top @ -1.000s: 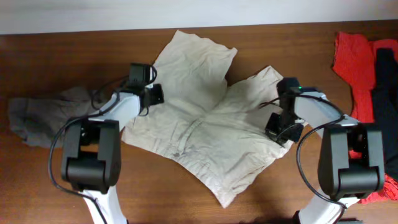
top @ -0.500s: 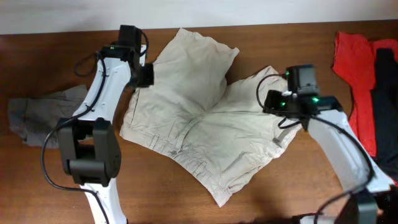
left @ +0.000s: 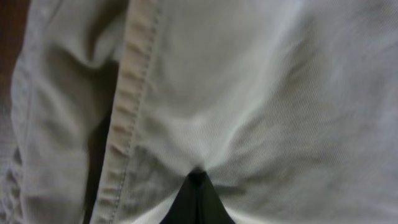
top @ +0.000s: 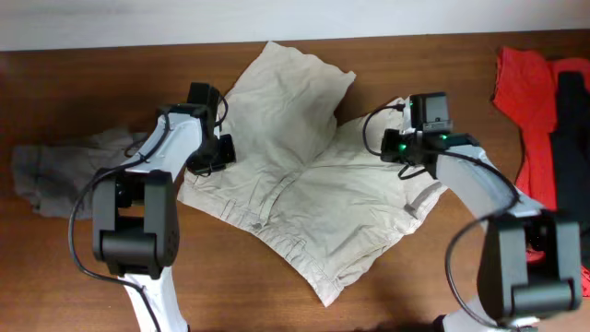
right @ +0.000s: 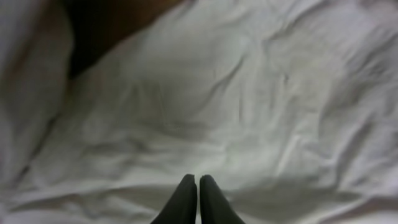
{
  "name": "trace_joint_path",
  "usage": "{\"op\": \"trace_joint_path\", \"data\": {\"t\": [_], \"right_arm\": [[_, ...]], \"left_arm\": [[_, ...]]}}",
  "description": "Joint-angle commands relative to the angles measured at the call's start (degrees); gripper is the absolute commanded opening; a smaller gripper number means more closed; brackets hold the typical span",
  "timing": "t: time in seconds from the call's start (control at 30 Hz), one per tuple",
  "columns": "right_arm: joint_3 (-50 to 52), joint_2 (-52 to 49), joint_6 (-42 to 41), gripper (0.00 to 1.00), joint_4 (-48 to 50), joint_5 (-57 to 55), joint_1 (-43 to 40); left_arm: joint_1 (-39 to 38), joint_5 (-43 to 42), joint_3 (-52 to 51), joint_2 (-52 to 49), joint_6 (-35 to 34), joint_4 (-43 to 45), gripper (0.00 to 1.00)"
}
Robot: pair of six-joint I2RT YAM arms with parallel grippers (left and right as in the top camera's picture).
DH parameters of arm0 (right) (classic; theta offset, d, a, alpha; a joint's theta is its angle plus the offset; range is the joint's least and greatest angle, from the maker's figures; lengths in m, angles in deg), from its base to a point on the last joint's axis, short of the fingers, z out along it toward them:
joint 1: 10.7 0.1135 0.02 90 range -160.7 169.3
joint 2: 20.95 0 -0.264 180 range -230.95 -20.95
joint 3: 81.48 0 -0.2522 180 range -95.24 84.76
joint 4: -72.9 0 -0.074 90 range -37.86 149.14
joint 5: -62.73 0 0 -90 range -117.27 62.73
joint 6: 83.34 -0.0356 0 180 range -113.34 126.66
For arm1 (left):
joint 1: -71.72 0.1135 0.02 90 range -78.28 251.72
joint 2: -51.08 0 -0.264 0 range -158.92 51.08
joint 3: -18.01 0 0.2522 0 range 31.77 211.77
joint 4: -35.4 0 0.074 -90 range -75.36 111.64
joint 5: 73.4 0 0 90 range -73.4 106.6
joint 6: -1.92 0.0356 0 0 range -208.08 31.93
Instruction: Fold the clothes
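The beige shorts (top: 304,194) lie spread flat on the middle of the brown table, legs pointing to the back and waistband to the front. My left gripper (top: 219,152) is at the shorts' left edge. In the left wrist view its fingers (left: 198,180) are shut, with the beige fabric (left: 261,87) puckered at their tip next to a stitched hem. My right gripper (top: 395,148) is over the right leg. In the right wrist view its fingers (right: 198,182) are shut together just above the wrinkled fabric (right: 217,93), with nothing seen between them.
A gray garment (top: 46,171) lies crumpled at the left edge of the table. A red garment (top: 521,88) and a black garment (top: 572,120) lie at the far right. The white wall runs along the back edge.
My left gripper has moved a little toward the front at the shorts' left edge. My right gripper has risen and shifted toward the back over the right leg. The shorts have hardly moved.
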Motion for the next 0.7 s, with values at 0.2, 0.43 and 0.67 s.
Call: {"op": "trace_joint_path", "data": {"t": [0.2, 0.43, 0.67], "right_arm": [[-0.2, -13.0, -9.2, 0.04, -0.5, -5.7, 0.2], [-0.2, -11.0, -18.0, 0.04, -13.0, -10.9, 0.4], [-0.2, -7.1, -21.3, 0.04, -24.7, -6.3, 6.0]], "left_arm": [[0.0, 8.4, -5.7, -1.7, -0.7, 16.3, 0.00], [0.9, 10.5, -5.3, -4.6, 3.6, 31.7, 0.00], [0.9, 10.5, -1.4, -6.8, 9.9, 40.7, 0.05]]}}
